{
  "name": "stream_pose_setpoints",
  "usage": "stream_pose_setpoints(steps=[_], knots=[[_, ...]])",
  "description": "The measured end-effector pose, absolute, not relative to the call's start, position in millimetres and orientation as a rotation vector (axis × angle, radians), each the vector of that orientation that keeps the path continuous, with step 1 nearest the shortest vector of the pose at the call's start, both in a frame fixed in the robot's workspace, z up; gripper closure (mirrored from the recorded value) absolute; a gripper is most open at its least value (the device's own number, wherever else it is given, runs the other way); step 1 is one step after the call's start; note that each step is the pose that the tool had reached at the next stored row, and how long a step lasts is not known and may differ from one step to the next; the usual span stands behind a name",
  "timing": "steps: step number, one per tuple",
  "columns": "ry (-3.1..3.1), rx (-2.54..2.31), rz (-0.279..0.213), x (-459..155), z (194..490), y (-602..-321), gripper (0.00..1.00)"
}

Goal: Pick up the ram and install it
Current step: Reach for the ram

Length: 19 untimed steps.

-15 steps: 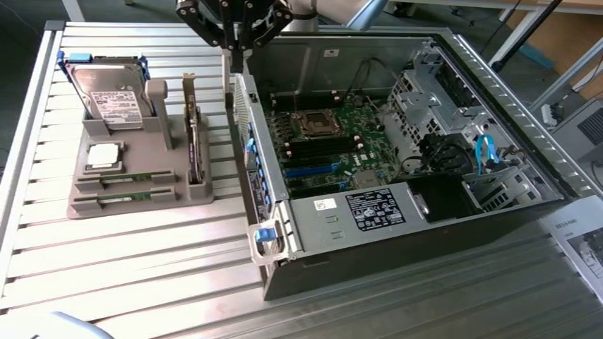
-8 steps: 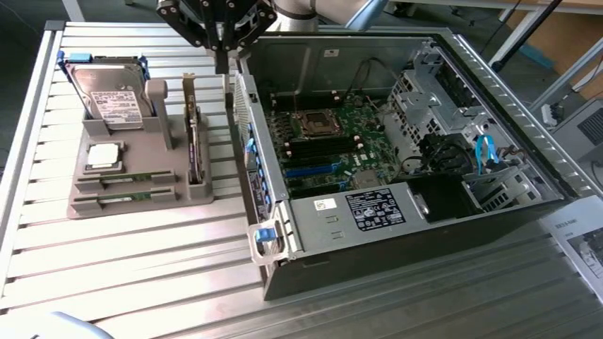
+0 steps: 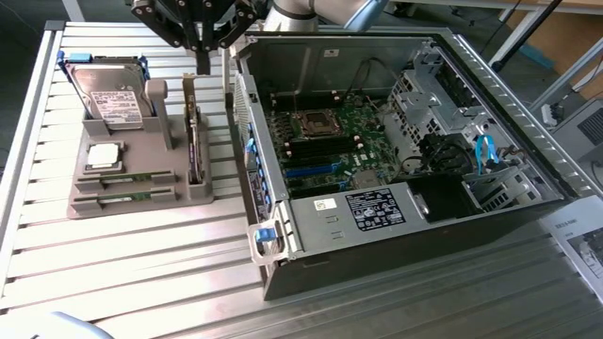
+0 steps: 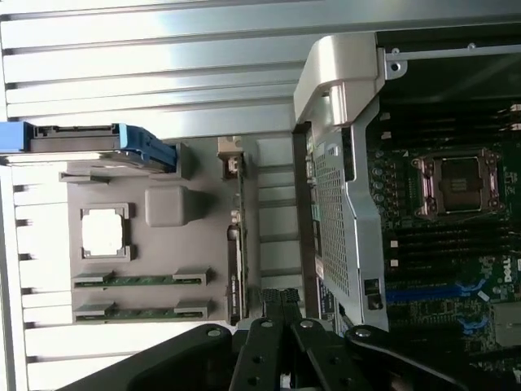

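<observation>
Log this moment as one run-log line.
tool: shut, empty, raised between holder and case | ram: two sticks, both in holder | case: open

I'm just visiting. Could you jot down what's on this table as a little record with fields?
Gripper: shut, empty, raised over the area between gray holder and computer case
Ram: two sticks, both lying in the holder's slots
Also in holder: hard drive, processor chip, expansion card
Case: open, motherboard exposed
</observation>
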<state>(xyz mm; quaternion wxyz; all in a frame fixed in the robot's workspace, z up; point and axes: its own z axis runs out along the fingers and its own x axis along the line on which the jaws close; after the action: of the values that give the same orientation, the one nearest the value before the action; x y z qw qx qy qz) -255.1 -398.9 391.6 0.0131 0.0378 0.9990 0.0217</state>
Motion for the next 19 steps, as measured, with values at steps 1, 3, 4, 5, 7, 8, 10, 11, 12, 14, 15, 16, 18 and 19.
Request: stream_pose_setpoints(steps=[1, 3, 4, 5, 7, 8, 10, 11, 12, 14, 15, 16, 18, 19], knots=[[3.113, 0.118, 0.068, -257.7, 391.6, -398.9, 0.90], [3.112, 0.118, 0.068, -263.7, 391.5, -398.9, 0.90], [3.112, 0.118, 0.068, -266.7, 391.5, -398.9, 0.90], [3.112, 0.118, 0.068, -269.5, 391.5, -398.9, 0.90], [3.112, 0.118, 0.068, -275.5, 391.3, -398.9, 0.90], [3.113, 0.118, 0.068, -278.2, 391.4, -398.9, 0.90], [3.112, 0.118, 0.068, -283.9, 391.3, -398.9, 0.90], [3.113, 0.118, 0.068, -286.8, 391.3, -398.9, 0.90], [3.112, 0.118, 0.068, -289.6, 391.3, -398.9, 0.90], [3.112, 0.118, 0.068, -295.1, 391.2, -398.9, 0.90], [3.112, 0.118, 0.068, -298.0, 391.1, -398.9, 0.90], [3.113, 0.118, 0.068, -300.7, 391.2, -398.9, 0.90], [3.113, 0.118, 0.068, -306.1, 391.1, -399.0, 0.90], [3.112, 0.118, 0.068, -308.9, 391.1, -399.0, 0.90]])
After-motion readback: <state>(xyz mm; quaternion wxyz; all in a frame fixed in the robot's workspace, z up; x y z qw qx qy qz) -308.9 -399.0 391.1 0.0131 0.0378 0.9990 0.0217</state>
